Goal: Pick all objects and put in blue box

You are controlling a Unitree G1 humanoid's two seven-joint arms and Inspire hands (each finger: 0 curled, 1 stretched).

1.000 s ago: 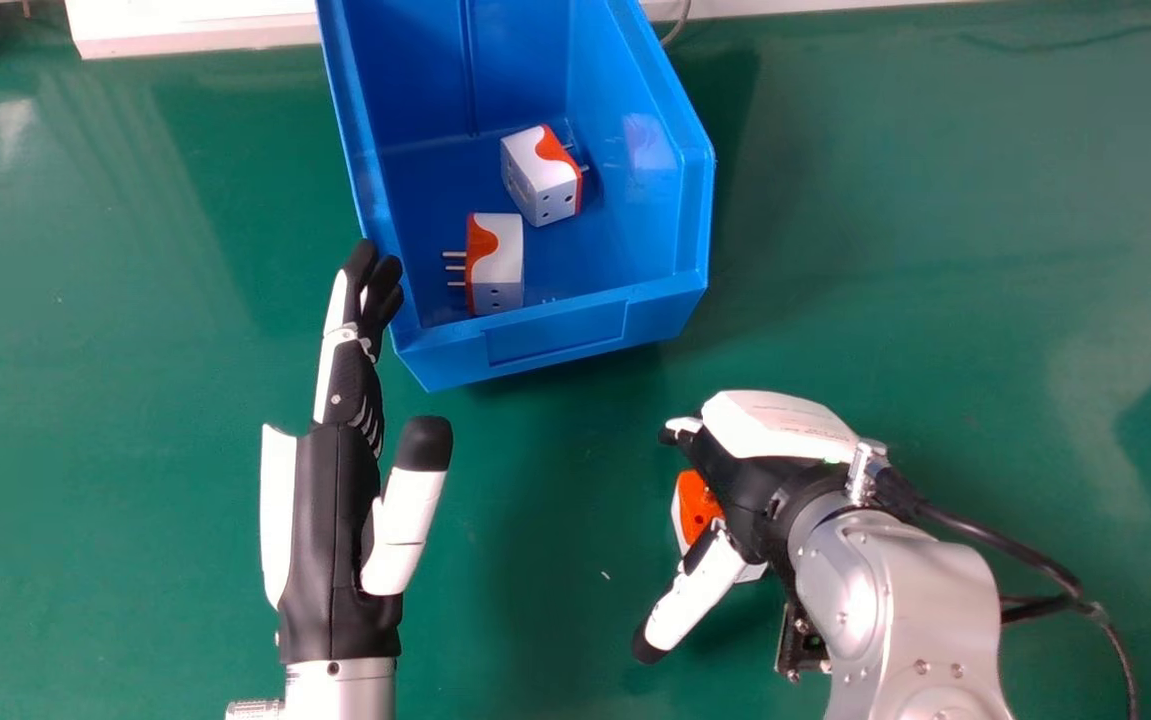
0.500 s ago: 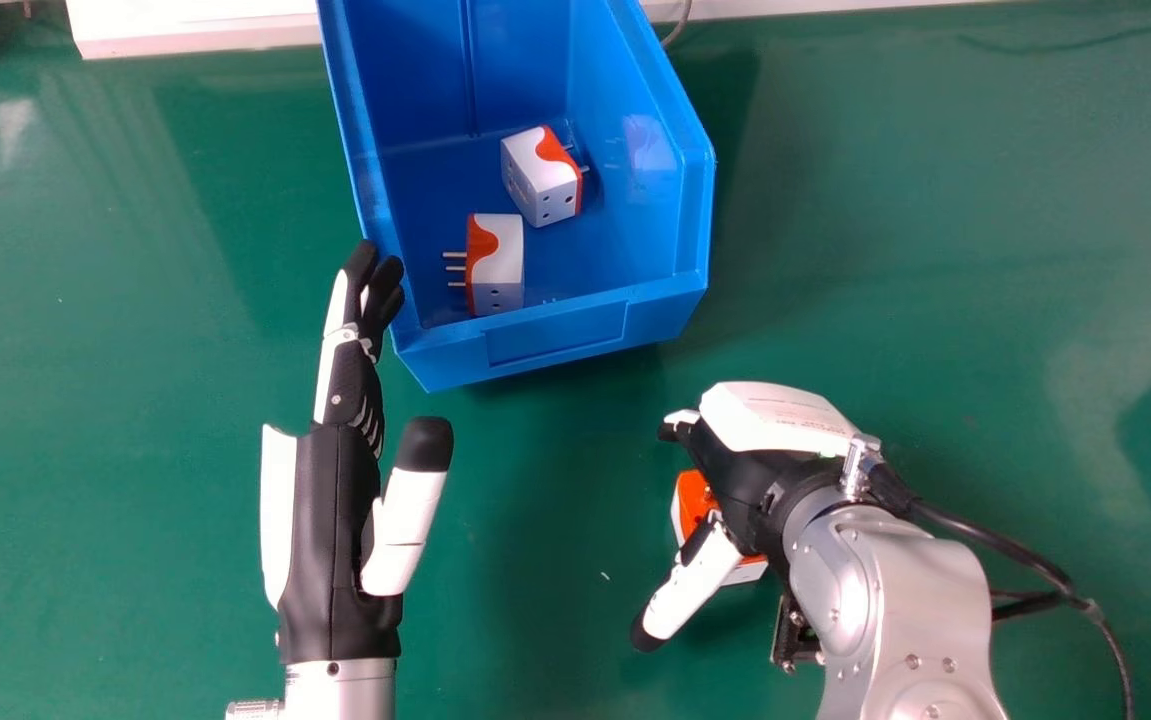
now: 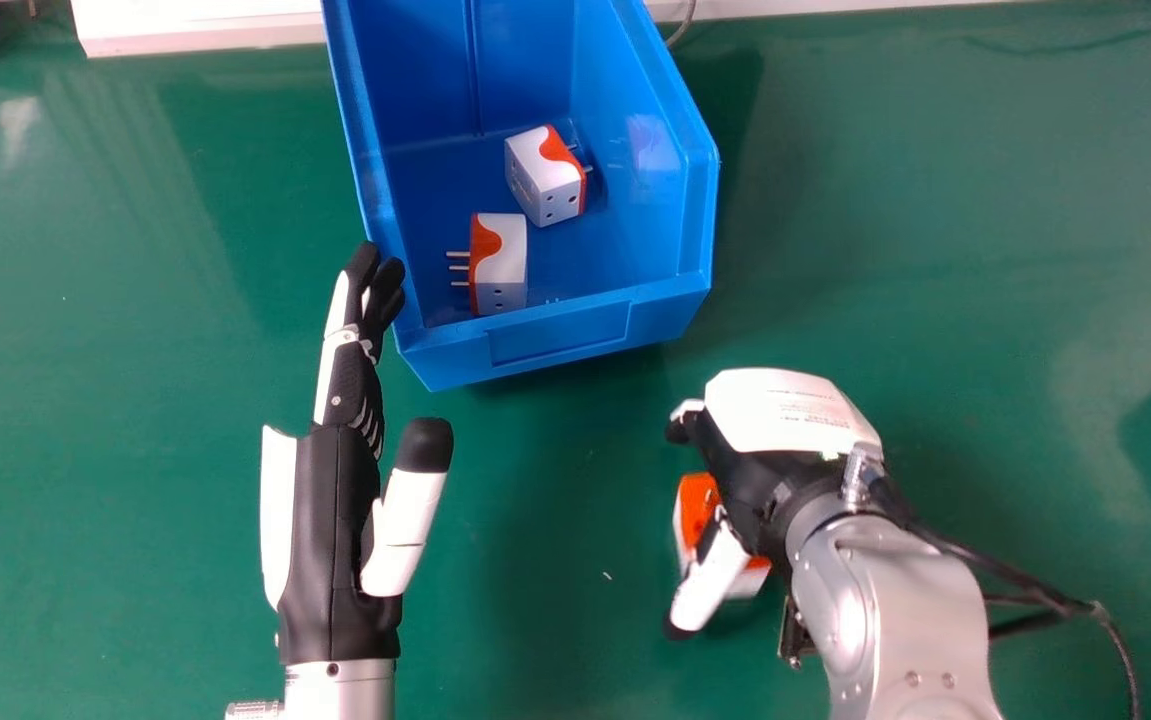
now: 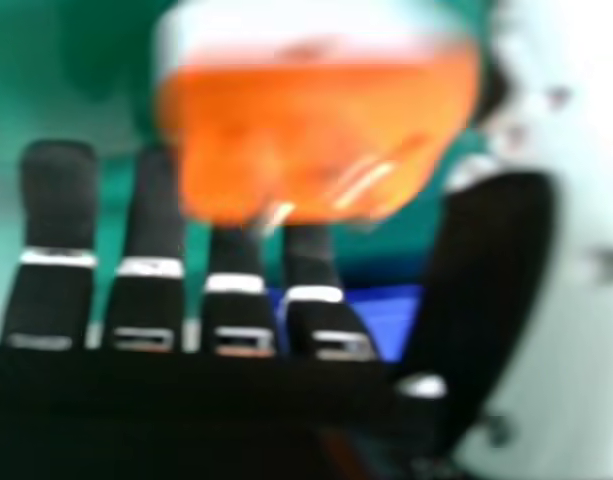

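Note:
My right hand [image 3: 750,480] is over the orange and white plug adapter [image 3: 696,505] on the green table, its thumb crossing in front of the adapter and partly hiding it. In the right hand view the adapter [image 4: 306,140] lies between the straight fingers and the thumb of my right hand [image 4: 186,390], which is open. The blue box [image 3: 560,335] holds two similar adapters, one lying nearer its front [image 3: 502,265] and one farther back [image 3: 545,180]. Beside the box's left wall is my left hand [image 3: 335,520], open, its fingertips against or close to the rim.
A black cable [image 3: 1005,570] trails from the right wrist across the right side of the green table [image 3: 935,250]. White structures [image 3: 195,25] line the table's far edge behind the box.
My right hand's thumb has swung inward toward the adapter, and the back of that hand has shifted slightly toward the box. The left hand has kept still.

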